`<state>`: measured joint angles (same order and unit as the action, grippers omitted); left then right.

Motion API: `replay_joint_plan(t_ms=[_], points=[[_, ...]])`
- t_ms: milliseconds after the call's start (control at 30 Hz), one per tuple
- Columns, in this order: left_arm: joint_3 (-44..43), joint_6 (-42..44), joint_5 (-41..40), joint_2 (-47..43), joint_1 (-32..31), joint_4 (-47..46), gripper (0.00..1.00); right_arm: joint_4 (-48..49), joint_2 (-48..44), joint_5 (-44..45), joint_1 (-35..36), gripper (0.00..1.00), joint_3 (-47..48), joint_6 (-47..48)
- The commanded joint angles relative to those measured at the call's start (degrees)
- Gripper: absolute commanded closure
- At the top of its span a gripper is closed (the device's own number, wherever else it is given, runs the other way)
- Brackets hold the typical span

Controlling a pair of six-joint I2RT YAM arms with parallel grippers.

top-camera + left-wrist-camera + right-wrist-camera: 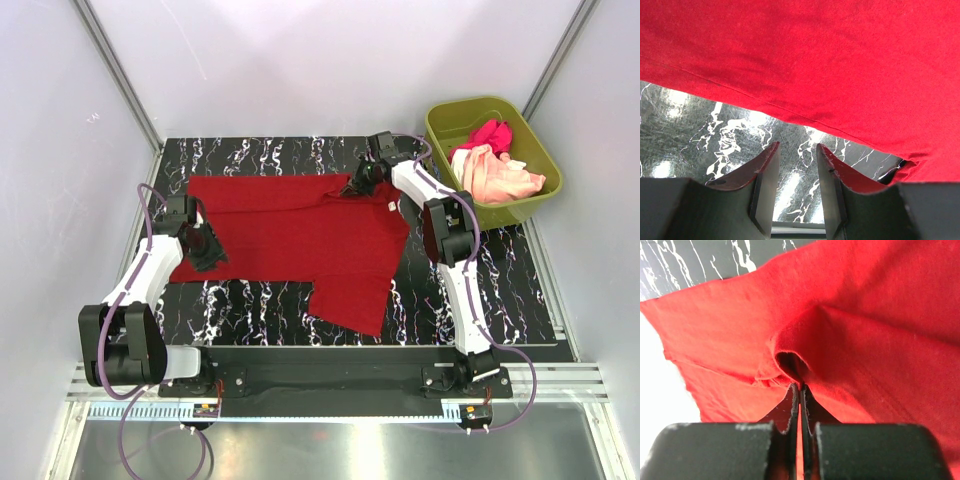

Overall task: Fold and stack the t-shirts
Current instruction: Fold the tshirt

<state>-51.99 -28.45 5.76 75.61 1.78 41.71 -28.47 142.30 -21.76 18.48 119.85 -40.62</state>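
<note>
The deep red t-shirt (300, 235) lies spread on the black marbled table, one part reaching toward the near edge. My right gripper (360, 186) is shut on a fold of it at its far edge, near the collar; in the right wrist view the cloth (850, 340) bunches up at the closed fingertips (800, 388). My left gripper (207, 250) is open and empty at the shirt's left side; the left wrist view shows its hem (805, 65) just beyond the fingertips (797, 150), with bare table between them. The magenta-pink t-shirt (487, 135) and the pale peach t-shirt (500, 180) lie crumpled in the tub.
An olive-green plastic tub (535, 150) stands at the far right corner. White walls with metal posts close in the table on three sides. A metal rail (330, 385) with the arm bases runs along the near edge.
</note>
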Motion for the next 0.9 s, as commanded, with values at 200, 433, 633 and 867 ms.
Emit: replay_joint_plan(t_ms=[200, 433, 633, 867], points=[[0.66, 0.50, 1.89, 0.76, -0.20, -3.74, 0.60, 0.16, -14.41, -4.25, -0.02, 1.00, -14.73, -12.10], [1.10, 0.85, 1.97, 0.50, -0.11, -3.92, 0.60, 0.52, -18.37, -4.08, 1.12, 1.00, -21.76, -18.87], [1.36, 0.94, 2.06, 0.24, -0.11, -3.83, 0.60, 1.40, -18.81, -4.26, 3.31, 1.00, -24.58, -23.79], [1.28, 1.55, 1.89, 0.85, -0.20, -4.27, 0.60, 6.49, -20.38, -9.35, 6.30, 0.82, -30.28, -34.34]])
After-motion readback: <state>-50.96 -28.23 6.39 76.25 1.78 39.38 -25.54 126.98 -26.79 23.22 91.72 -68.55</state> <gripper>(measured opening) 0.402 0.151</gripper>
